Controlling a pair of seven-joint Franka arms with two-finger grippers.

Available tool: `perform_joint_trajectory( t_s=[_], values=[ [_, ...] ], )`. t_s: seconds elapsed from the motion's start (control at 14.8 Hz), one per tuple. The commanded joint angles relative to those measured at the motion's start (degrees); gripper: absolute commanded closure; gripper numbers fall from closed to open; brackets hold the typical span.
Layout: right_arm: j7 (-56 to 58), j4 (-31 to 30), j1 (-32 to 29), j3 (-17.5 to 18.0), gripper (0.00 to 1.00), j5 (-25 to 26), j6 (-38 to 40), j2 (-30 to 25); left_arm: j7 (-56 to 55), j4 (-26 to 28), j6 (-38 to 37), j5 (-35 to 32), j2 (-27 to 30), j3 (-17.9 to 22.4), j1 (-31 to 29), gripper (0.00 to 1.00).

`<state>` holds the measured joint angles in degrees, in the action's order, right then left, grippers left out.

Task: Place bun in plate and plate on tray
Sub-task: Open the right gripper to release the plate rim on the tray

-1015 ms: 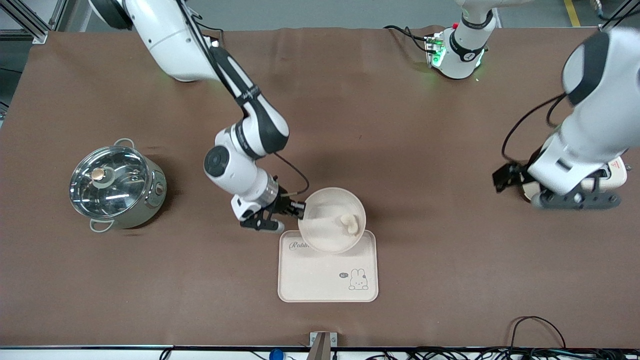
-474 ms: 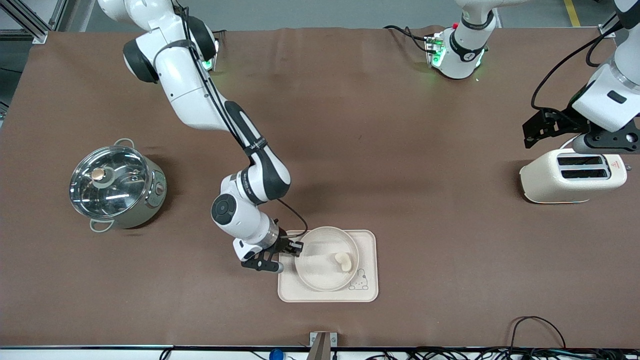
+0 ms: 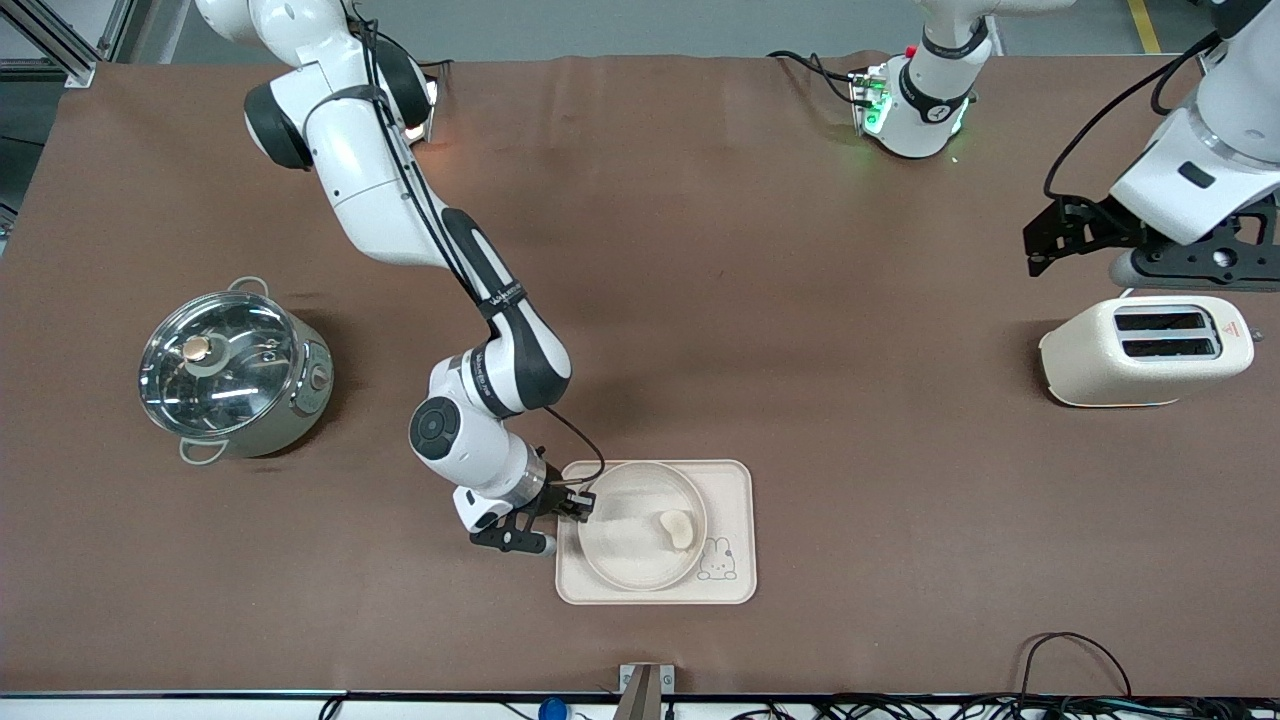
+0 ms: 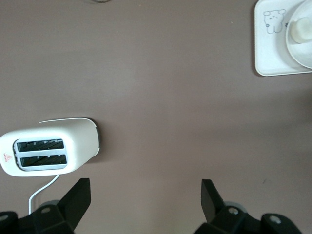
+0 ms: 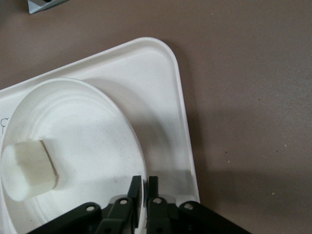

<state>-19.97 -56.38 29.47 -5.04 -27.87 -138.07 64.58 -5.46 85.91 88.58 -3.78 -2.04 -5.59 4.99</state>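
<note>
The round cream plate (image 3: 630, 550) sits on the Rabbit tray (image 3: 735, 480), with the small bun (image 3: 677, 528) lying in it. My right gripper (image 3: 585, 505) is shut on the plate's rim at the side toward the right arm's end of the table. In the right wrist view its fingers (image 5: 144, 191) pinch the plate (image 5: 87, 146) rim, the bun (image 5: 27, 168) lies in the plate and the tray (image 5: 180, 117) is under it. My left gripper (image 3: 1045, 245) is open and empty, up in the air near the toaster; its wrist view shows the wide-spread fingertips (image 4: 80, 195), the tray (image 4: 265, 53), plate (image 4: 302, 51) and bun (image 4: 298, 30).
A cream toaster (image 3: 1145, 350) stands at the left arm's end of the table, also in the left wrist view (image 4: 46, 151). A steel pot with a glass lid (image 3: 230, 370) stands at the right arm's end. Cables run along the table's near edge.
My right gripper has carried the plate with the bun toward the front camera and lowered it onto the tray. My left arm has risen off the toaster and drawn back.
</note>
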Motion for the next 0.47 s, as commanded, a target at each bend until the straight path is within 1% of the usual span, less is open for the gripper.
perform_joint_trajectory(
  t_s=[0.0,0.07,0.2,0.27,0.41],
  values=[
    [0.0,1.1,-1.2,1.2,0.38,0.1,0.6,-0.5,1.6,0.3,-0.3,0.6,0.6,0.8,-0.2,0.00],
    [0.0,0.7,-1.3,1.2,0.33,0.0,0.9,-1.2,1.6,0.3,-0.2,0.6,0.5,0.8,-0.2,0.00],
    [0.0,0.3,-1.5,1.2,0.11,0.0,2.3,-3.5,1.3,0.1,0.3,0.9,0.2,0.8,-0.2,0.00],
    [-0.1,0.0,-1.7,1.1,0.00,0.0,5.1,-4.5,1.7,-0.9,0.6,0.9,-0.6,0.8,-0.2,0.00],
    [-0.5,-1.4,-2.7,1.0,0.00,0.0,10.6,-8.3,1.9,-2.0,0.6,1.0,-1.2,0.9,-0.3,0.00]
  ],
)
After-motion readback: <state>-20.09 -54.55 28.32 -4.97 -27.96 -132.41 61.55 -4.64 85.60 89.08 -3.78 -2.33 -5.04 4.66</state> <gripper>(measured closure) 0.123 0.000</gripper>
